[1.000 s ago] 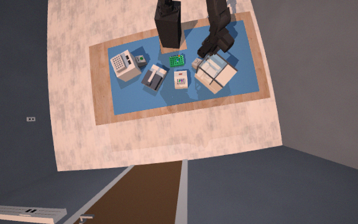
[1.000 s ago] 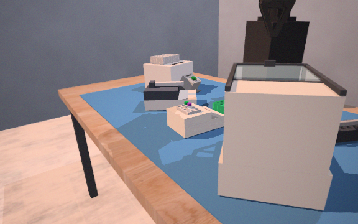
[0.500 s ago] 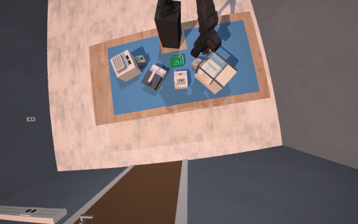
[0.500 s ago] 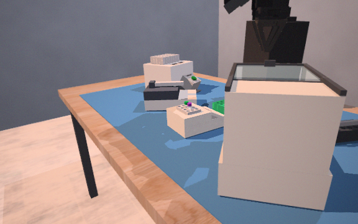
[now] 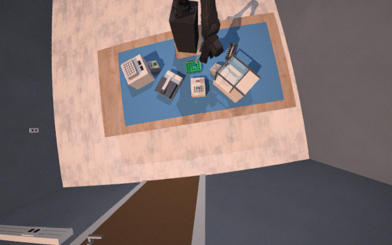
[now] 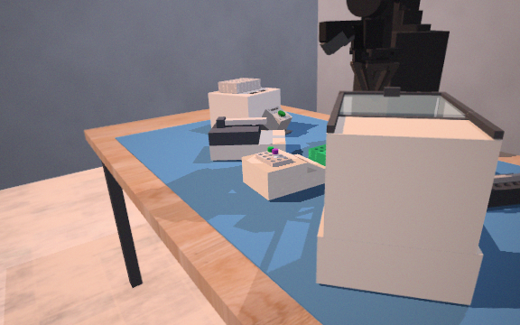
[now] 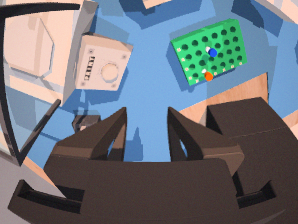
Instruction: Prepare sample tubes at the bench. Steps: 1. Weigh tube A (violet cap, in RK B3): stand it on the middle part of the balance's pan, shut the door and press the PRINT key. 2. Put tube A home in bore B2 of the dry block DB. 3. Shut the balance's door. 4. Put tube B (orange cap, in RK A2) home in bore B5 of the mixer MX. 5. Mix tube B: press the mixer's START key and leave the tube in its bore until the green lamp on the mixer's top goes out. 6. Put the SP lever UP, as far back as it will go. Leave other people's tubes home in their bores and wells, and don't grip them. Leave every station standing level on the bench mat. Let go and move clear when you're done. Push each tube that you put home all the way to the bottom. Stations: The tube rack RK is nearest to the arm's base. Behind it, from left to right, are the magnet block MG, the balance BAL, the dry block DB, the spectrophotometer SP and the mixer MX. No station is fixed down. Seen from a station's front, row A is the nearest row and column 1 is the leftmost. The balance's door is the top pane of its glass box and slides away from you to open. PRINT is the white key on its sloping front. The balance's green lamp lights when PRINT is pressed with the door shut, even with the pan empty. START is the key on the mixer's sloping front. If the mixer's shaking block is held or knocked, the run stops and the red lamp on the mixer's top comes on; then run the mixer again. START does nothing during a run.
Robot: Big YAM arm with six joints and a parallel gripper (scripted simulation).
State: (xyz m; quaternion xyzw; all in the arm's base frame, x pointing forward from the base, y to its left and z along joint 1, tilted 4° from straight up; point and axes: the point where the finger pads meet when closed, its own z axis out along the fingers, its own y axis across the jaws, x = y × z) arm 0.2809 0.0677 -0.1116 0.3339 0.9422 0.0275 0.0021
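My gripper (image 7: 147,113) (image 5: 203,60) (image 6: 371,87) is partly open and empty, above the bench between the balance (image 5: 252,82) (image 6: 409,194) and the green rack (image 7: 181,46) (image 5: 193,71). The balance's glass door (image 5: 233,67) (image 6: 393,105) lies shut over the box. The PRINT key (image 7: 110,72) is on the sloping front. The violet cap (image 5: 199,88) (image 6: 274,151) stands in the dry block (image 5: 198,94) (image 6: 287,181) beside a green cap; its bore is unclear. The orange cap (image 7: 208,76) (image 5: 196,61) is in the rack. The spectrophotometer's lever (image 5: 169,80) (image 6: 244,121) lies flat. The mixer (image 5: 143,79) (image 6: 228,106) shows no lit lamp.
A blue cap (image 7: 213,52) (image 5: 194,66) also stands in the rack. The black magnet block (image 5: 231,50) (image 6: 513,194) is beside the balance's front. The mixer's green START key (image 5: 154,64) (image 6: 282,114) faces the arm side.
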